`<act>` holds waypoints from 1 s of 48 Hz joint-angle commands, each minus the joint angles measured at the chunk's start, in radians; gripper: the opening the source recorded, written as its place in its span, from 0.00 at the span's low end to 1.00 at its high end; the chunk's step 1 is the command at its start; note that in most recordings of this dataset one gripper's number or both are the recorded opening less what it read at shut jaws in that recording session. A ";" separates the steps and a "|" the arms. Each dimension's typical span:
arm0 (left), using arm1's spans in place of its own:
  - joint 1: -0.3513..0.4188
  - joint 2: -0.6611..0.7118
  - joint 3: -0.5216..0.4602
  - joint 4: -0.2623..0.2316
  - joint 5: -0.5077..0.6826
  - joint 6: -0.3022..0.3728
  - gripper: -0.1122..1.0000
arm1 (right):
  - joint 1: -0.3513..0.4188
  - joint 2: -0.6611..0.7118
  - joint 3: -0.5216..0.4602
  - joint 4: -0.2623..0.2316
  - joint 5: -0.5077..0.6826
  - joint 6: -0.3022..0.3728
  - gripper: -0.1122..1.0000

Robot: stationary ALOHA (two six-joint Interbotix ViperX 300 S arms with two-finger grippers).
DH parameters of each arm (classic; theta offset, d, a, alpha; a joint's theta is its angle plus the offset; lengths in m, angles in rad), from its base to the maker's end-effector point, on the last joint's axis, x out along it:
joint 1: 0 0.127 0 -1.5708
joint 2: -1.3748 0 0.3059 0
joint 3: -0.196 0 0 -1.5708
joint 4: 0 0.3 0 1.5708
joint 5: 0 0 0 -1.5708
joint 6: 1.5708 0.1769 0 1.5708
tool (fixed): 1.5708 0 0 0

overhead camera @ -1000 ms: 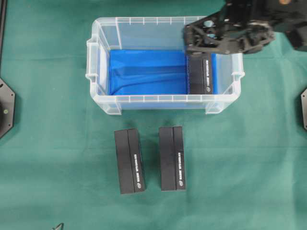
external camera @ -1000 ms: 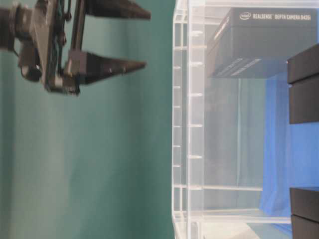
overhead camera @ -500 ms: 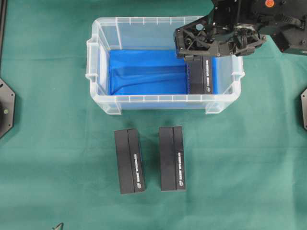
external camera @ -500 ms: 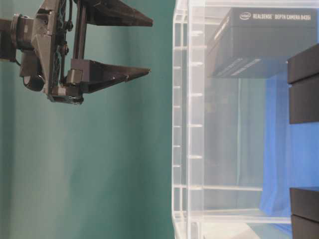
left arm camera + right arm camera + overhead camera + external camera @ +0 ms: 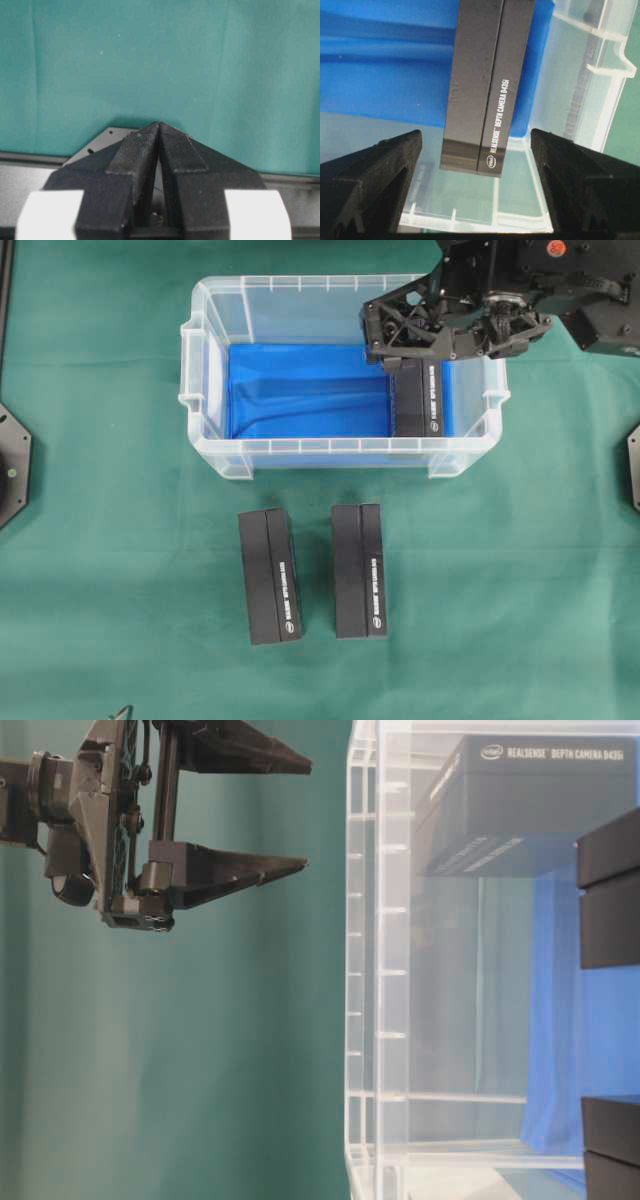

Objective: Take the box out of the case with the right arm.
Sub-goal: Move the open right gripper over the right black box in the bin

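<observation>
From overhead, my right gripper (image 5: 405, 350) hangs over the right end of the case (image 5: 205, 370), above the far end of the box (image 5: 418, 405), which lies flat on the blue floor close along the right wall; two more boxes (image 5: 268, 576) sit outside on the green surface (image 5: 120, 570), well apart from the case. The table-level view shows my right fingers (image 5: 235, 870) spread wide and empty, their tips short of the case rim, so I judge the descent is what remains. From the left wrist, my left fingers (image 5: 159, 150) are pressed together on nothing, over bare cloth, out of the way. From the right wrist, the box (image 5: 487, 85) runs lengthwise between my two fingers (image 5: 375, 170), with clear gaps on both sides, though it sits a touch skewed to my line. To do this well, I think I should lower straight down with one finger on each long side, mind the narrow gap between box and right wall, square my wrist to the box's edge, close only once the tips are well below its top face, then lift vertically until clear of the rim.
</observation>
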 commanded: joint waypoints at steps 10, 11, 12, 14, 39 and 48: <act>0.002 0.003 -0.009 0.003 -0.005 -0.002 0.10 | 0.002 -0.012 -0.023 0.002 -0.005 -0.003 0.87; 0.000 0.003 -0.011 0.003 -0.005 -0.002 0.10 | 0.002 -0.012 -0.023 0.002 -0.005 -0.003 0.87; 0.002 0.003 -0.009 0.002 -0.003 -0.002 0.10 | 0.002 -0.012 -0.023 0.002 -0.005 -0.003 0.87; 0.000 0.003 -0.011 0.003 -0.005 0.000 0.10 | 0.002 -0.012 -0.023 0.002 -0.005 -0.003 0.87; 0.002 0.003 -0.011 0.003 -0.005 0.000 0.10 | 0.002 -0.011 -0.023 0.002 -0.014 -0.003 0.87; 0.002 0.002 -0.011 0.003 -0.003 0.000 0.10 | 0.002 -0.009 -0.023 0.002 -0.020 -0.005 0.87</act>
